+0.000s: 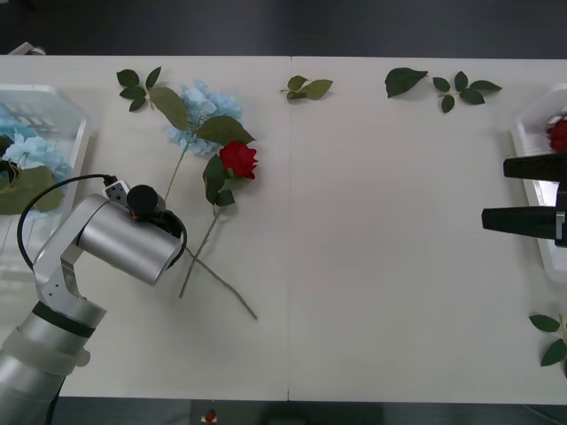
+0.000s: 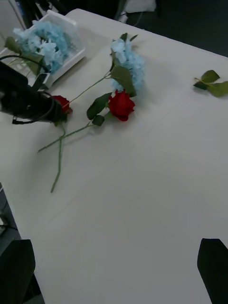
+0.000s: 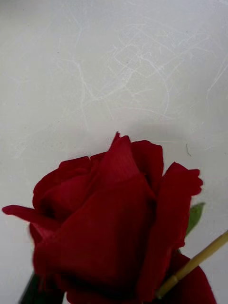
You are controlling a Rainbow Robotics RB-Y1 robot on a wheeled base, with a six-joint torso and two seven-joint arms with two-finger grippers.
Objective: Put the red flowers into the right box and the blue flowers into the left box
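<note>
1. A red rose [image 1: 238, 159] lies upper left of centre in the front view, its long stem running down-left.
2. A blue flower [image 1: 205, 108] lies just above it, its leaves overlapping the rose.
3. The left box [image 1: 78, 133], at the left edge, holds more blue flowers [image 1: 27, 152].
4. The right box [image 1: 532, 119], at the right edge, holds a red bloom [image 1: 558, 135].
5. Another red rose [image 3: 114, 223] appears close up in the left wrist view.

White table [image 1: 372, 266]; flowers [image 1: 237, 159], leaf sprigs [image 1: 308, 88], boxes [image 1: 75, 133]

Red rose [image 2: 121, 105] beside blue hydrangea [image 2: 127, 61] on white table [image 2: 142, 190].
</note>
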